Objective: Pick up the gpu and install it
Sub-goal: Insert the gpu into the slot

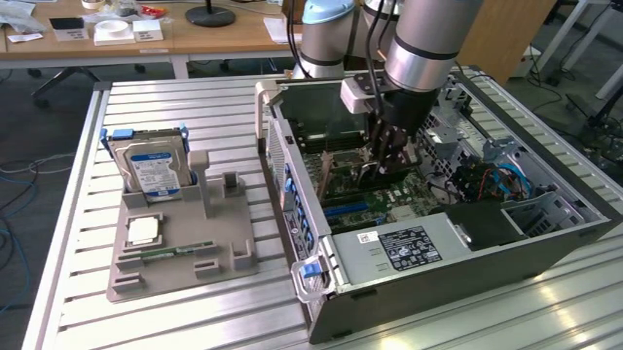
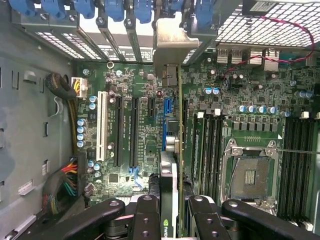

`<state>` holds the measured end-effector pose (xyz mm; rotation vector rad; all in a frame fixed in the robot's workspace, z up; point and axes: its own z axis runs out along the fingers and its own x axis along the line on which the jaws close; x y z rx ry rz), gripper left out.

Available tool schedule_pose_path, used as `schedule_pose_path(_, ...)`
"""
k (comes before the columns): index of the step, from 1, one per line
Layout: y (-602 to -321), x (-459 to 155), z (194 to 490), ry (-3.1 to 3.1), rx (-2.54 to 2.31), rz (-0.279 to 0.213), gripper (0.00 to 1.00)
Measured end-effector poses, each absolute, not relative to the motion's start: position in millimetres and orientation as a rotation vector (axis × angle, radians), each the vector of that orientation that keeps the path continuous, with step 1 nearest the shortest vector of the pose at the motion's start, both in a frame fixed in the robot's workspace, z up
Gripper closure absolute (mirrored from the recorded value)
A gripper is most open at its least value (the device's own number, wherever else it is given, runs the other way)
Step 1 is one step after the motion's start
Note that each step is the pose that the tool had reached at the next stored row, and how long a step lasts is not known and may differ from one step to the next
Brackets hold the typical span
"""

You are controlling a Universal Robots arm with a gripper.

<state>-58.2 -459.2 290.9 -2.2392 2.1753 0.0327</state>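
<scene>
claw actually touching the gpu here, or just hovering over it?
Touching. In the wrist view the gpu stands edge-on between the fingers of the claw, which press against both its faces.

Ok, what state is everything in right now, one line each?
Graphics card: held on edge over the motherboard.
End effector: shut on the graphics card.
Computer case: side open.
Hard drive: upright in the grey holder.
Memory stick: flat on the holder.
Processor socket: empty.
</scene>
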Motion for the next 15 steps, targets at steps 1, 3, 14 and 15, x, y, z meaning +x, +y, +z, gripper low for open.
schedule_pose_path(1, -459.2, -58.3, 290.0, 2.175, -2.239, 0.033, 0.73)
schedule_pose_path(3, -459.2, -58.6, 287.7, 2.176, -2.239, 0.033, 0.73)
schedule_pose_path(14, -459.2, -59.3, 282.2, 2.176, -2.24, 0.032, 0.73)
schedule_pose_path(15, -459.2, -59.5, 282.2, 2.176, -2.239, 0.032, 0.73)
